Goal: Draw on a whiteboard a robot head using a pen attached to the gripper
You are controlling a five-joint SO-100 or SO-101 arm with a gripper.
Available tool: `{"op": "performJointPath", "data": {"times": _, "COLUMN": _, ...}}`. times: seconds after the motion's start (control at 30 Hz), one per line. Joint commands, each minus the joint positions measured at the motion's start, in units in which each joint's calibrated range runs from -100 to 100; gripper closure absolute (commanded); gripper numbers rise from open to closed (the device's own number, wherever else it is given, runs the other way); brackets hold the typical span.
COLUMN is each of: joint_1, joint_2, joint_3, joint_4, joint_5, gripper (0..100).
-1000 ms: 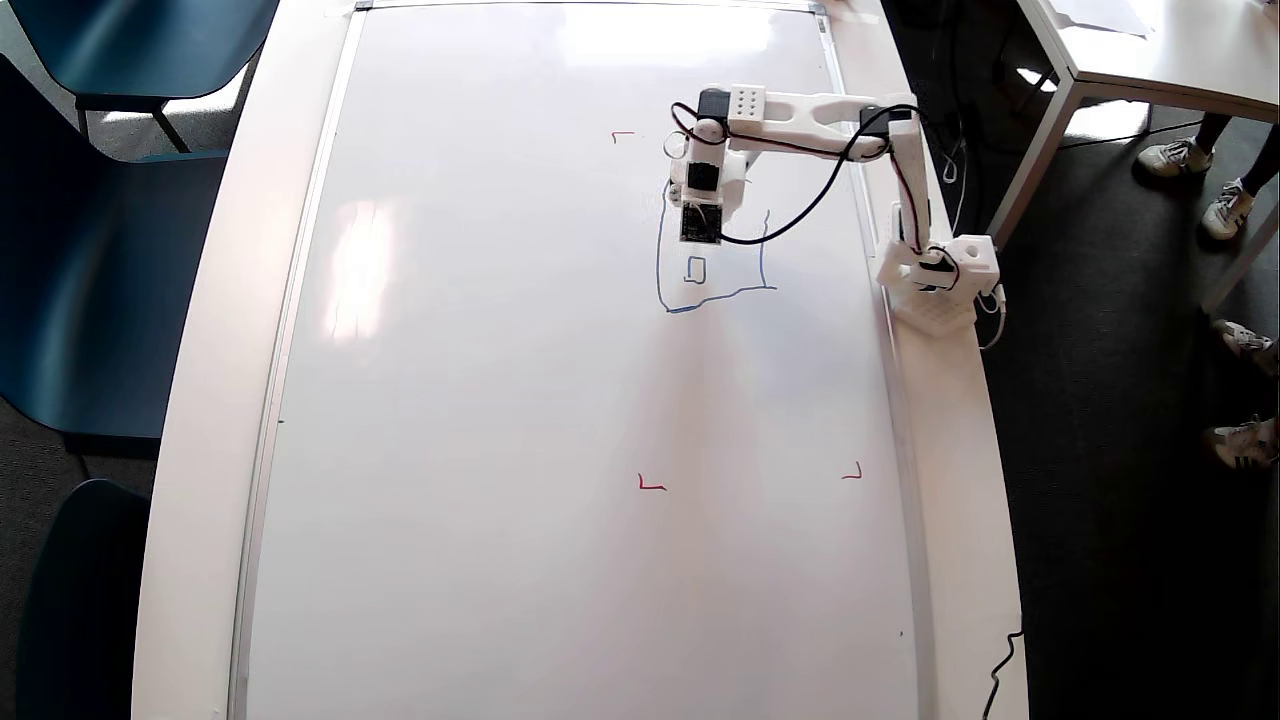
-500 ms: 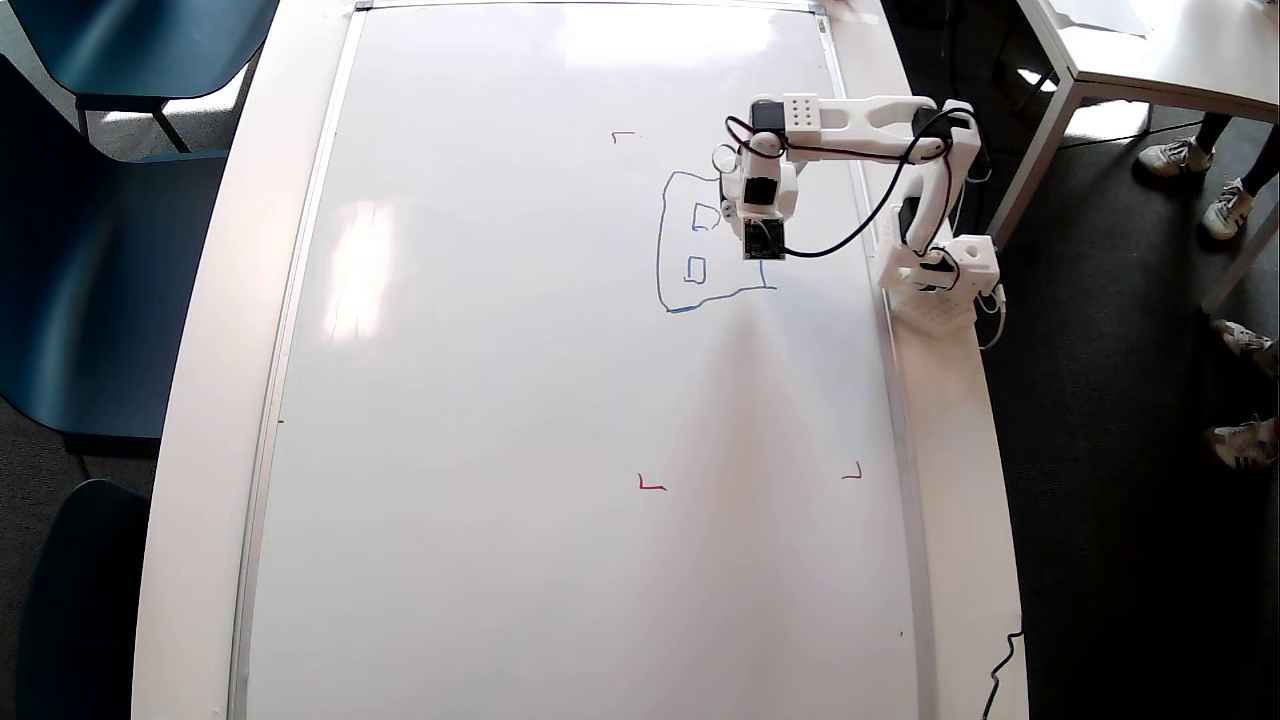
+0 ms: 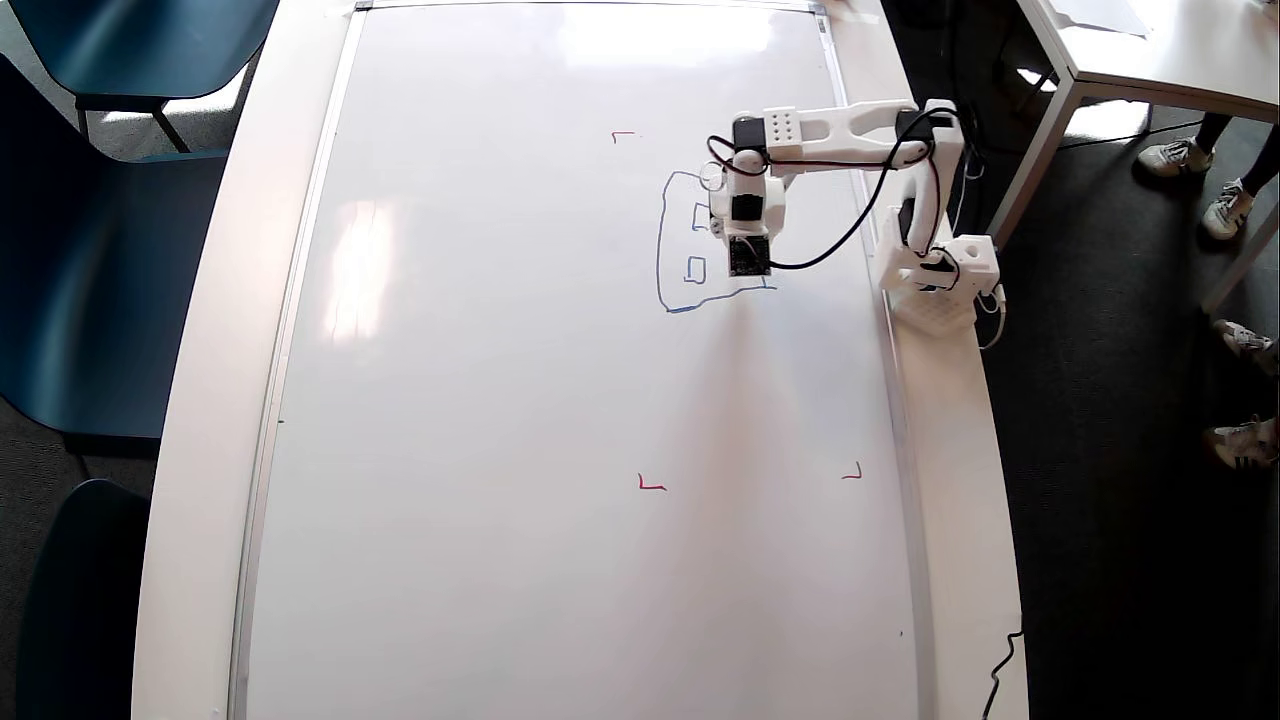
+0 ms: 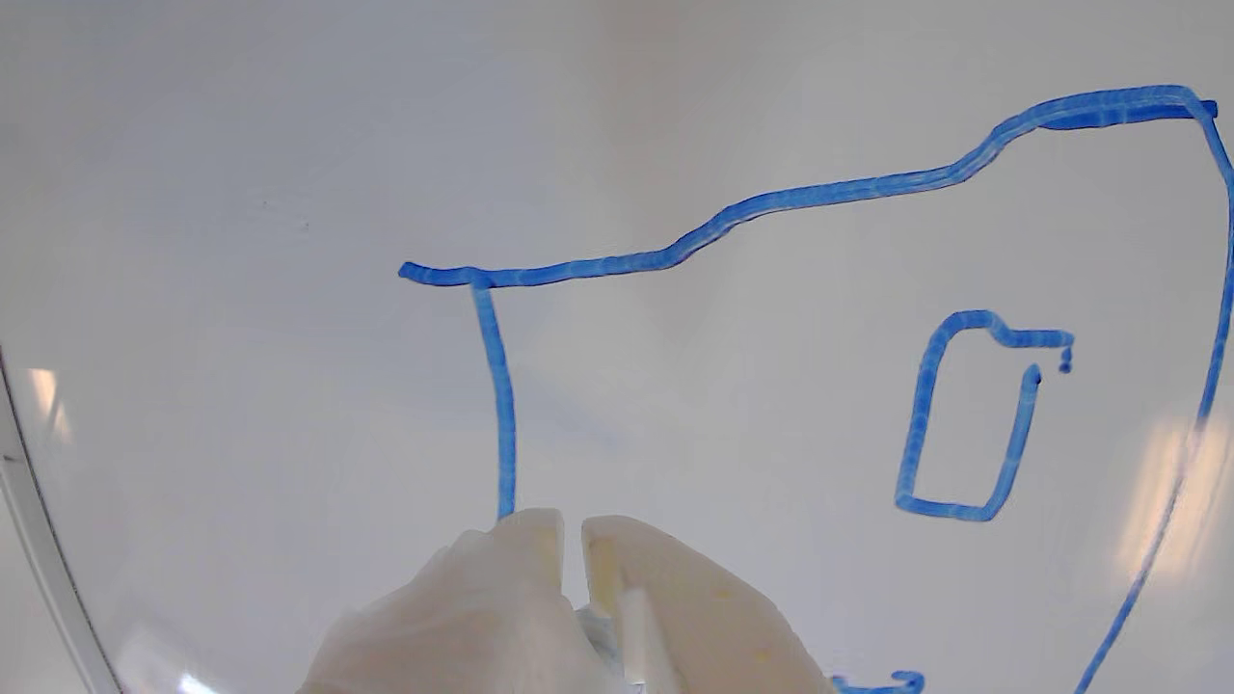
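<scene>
Over the upper right part of the whiteboard (image 3: 560, 400), the gripper (image 3: 741, 232) hangs above the blue robot head (image 3: 690, 250), covering its right half in the overhead view. From the wrist, the gripper (image 4: 572, 540) shows two pale fingers (image 4: 501, 578) nearly together, a thin gap between; they hold no pen. Red corner marks (image 3: 651, 484) lie well below.

The glossy white silver-framed whiteboard (image 3: 500, 400) is laid on the white desk (image 3: 960, 500). The hand-drawn blue robot head outline (image 3: 662, 260) is placed upper right in the overhead view, partly overlapped by the white plastic tool (image 3: 740, 225).
</scene>
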Motion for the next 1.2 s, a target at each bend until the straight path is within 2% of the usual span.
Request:
{"op": "performJointPath", "data": {"times": 0.0, "joint_1": 0.5, "joint_2": 2.5, "joint_3": -5.6, "joint_4": -0.2, "joint_5": -0.1, "gripper": 99}}
{"op": "performJointPath", "data": {"times": 1.17, "joint_1": 0.7, "joint_2": 4.7, "joint_3": -2.5, "joint_4": -3.7, "joint_5": 0.0, "gripper": 99}}
